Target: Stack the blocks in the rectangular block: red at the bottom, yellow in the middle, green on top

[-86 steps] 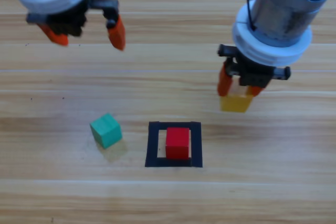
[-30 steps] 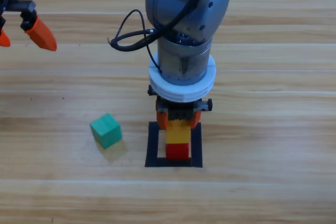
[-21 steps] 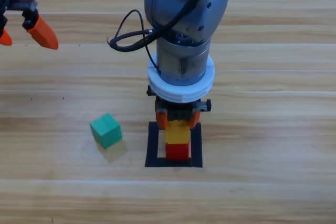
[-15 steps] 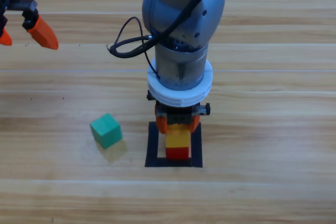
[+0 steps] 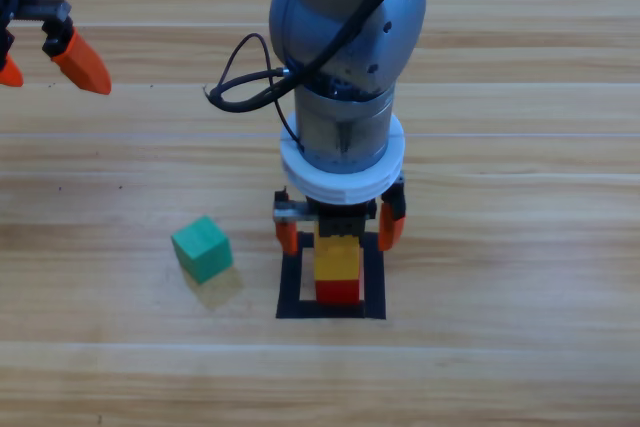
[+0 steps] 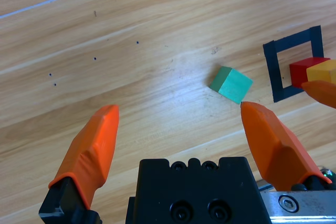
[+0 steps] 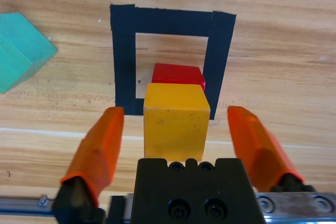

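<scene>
Right gripper [image 5: 339, 227] jaws now spread off small matte yellow cube [image 5: 338, 257], left atop red cube [image 5: 338, 291]. Teal-green cube [image 5: 202, 248]: light, rigid; best pinched across flat sides. Left gripper [image 6: 184, 129] agape, table's far-left corner.

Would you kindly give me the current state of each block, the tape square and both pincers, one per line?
Small matte red cube: inside the tape square, bottom of the stack.
Small matte yellow cube: on the red cube, released.
Small teal-green cube: loose on the table, left of the square.
Black tape square: holds the two-cube stack.
Right pincer: open, either side of the yellow cube.
Left pincer: open, waiting at the upper left.
</scene>
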